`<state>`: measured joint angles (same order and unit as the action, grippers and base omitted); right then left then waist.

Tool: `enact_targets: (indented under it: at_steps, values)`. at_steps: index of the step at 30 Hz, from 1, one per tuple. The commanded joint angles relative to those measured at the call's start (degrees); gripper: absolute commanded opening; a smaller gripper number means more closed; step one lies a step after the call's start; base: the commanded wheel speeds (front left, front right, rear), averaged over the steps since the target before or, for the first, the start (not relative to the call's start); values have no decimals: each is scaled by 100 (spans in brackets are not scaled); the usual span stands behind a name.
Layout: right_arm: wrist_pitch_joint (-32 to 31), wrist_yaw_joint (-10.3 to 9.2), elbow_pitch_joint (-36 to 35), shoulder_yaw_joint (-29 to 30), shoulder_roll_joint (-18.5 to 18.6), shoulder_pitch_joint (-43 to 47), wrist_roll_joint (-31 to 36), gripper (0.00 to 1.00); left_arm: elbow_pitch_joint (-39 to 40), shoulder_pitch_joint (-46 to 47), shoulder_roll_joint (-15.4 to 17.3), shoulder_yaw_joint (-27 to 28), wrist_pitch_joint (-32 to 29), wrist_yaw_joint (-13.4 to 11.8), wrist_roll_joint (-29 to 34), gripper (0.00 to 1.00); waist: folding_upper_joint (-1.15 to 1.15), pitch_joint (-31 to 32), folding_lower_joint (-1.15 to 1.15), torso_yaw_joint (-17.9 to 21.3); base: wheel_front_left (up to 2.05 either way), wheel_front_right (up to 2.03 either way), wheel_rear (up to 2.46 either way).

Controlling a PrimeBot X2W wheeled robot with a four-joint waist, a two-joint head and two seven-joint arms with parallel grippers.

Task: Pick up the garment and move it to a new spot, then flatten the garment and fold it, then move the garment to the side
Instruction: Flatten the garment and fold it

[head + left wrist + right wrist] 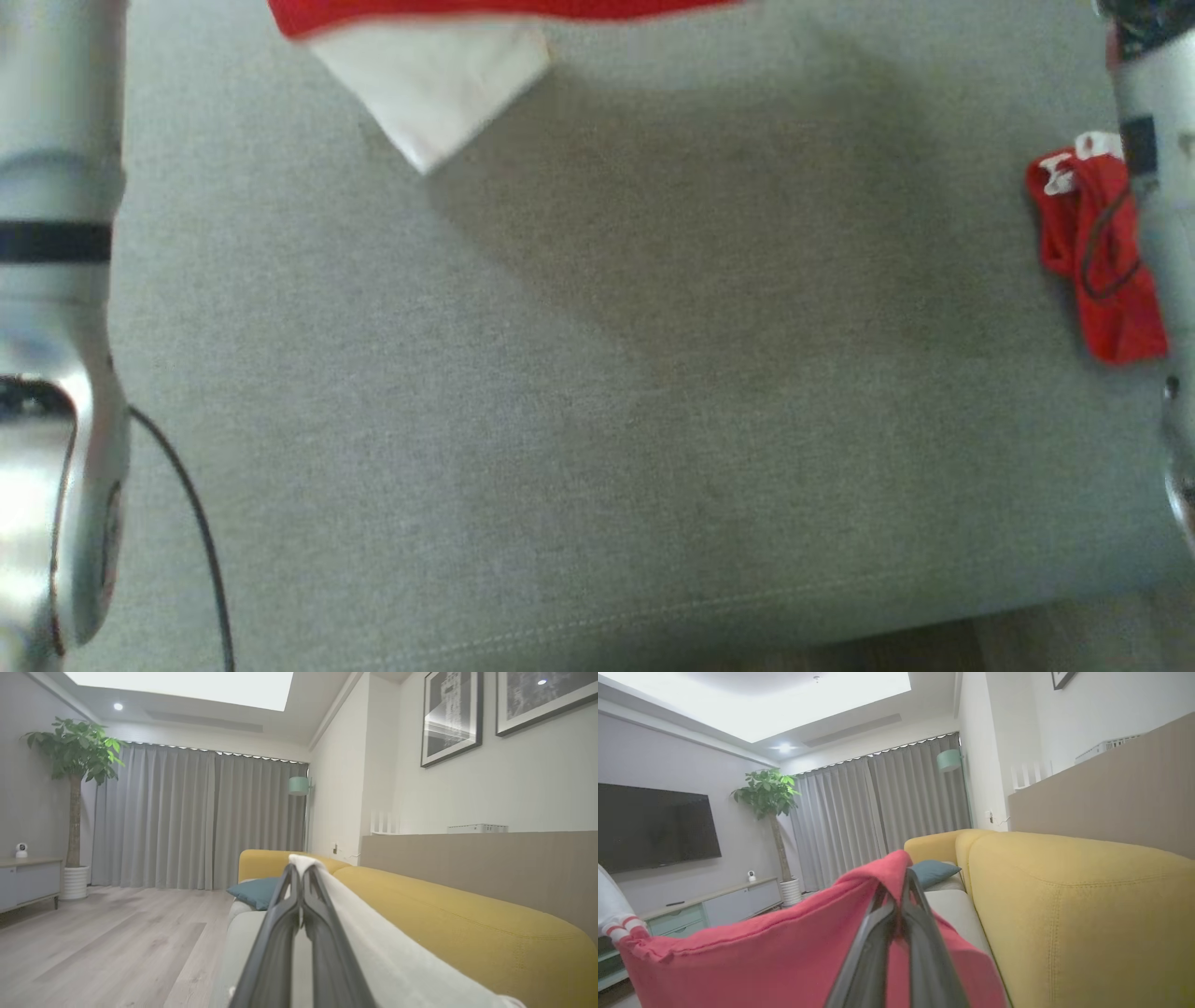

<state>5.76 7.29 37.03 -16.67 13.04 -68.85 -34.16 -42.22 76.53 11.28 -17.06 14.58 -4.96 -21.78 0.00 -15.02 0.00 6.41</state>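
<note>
Left pincer [301,872] and right pincer [901,882] each pinch the garment [761,961], which stretches between them.

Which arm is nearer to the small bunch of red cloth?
The right. In the head view the right arm overlaps the small bunch of red cloth at the right edge; the left arm is at the far left edge, across the seat.

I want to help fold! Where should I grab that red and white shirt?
Pinch the garment along its top edge, at two spots far apart, coming from above. It is limp cloth, so held there it should hang open above the sofa seat. The left tool is shut on a white part, the right tool on a red fold.
</note>
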Motion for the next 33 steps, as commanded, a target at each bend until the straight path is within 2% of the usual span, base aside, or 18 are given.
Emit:
enact_targets:
  at_steps: [1, 4, 9, 13, 18, 24, 29, 33]
  values:
    - [161, 20, 25, -77, -137, -252, -67, 0, 83, 303, 131, 167, 34, 11, 67, 0, 0, -164, 0, -15, 0, 0, 0]
    - [482, 20, 790, -269, -294, -602, -223, 0, -236, 421, -36, 278, 38, 9, 157, 0, 0, -438, 0, -92, 0, 0, 0]
    - [616, 20, 2045, -579, -532, -887, -546, 0, -964, 146, -413, 379, 40, 44, 250, 0, 0, -983, 0, -257, 0, 0, 0]
    - [679, 20, 2422, -855, -600, -936, -658, 0, -1333, -92, -502, 460, 40, 109, 281, 0, 0, -1183, 0, -298, 0, 0, 0]
    - [777, 20, 2464, -1233, -568, -901, -847, 0, -1600, -216, -517, 542, 41, 273, 324, 0, 0, -1258, 0, -280, 0, 0, 0]
    - [885, 20, 2122, -1719, -330, -417, -1146, 0, -1796, -522, -521, 645, 41, 450, 320, 0, 0, -1021, 0, -251, 0, 0, 0]
    - [918, 20, 1795, -2097, -62, 349, -1223, 0, -1489, -1222, -505, 856, 41, 468, 253, 0, 0, -645, 0, -228, 0, 0, 0]
    - [921, 20, 1488, -2138, 91, 959, -1234, 0, -1043, -1935, -512, 1051, 41, 512, 163, 0, 0, -381, 0, -224, 0, 0, 0]
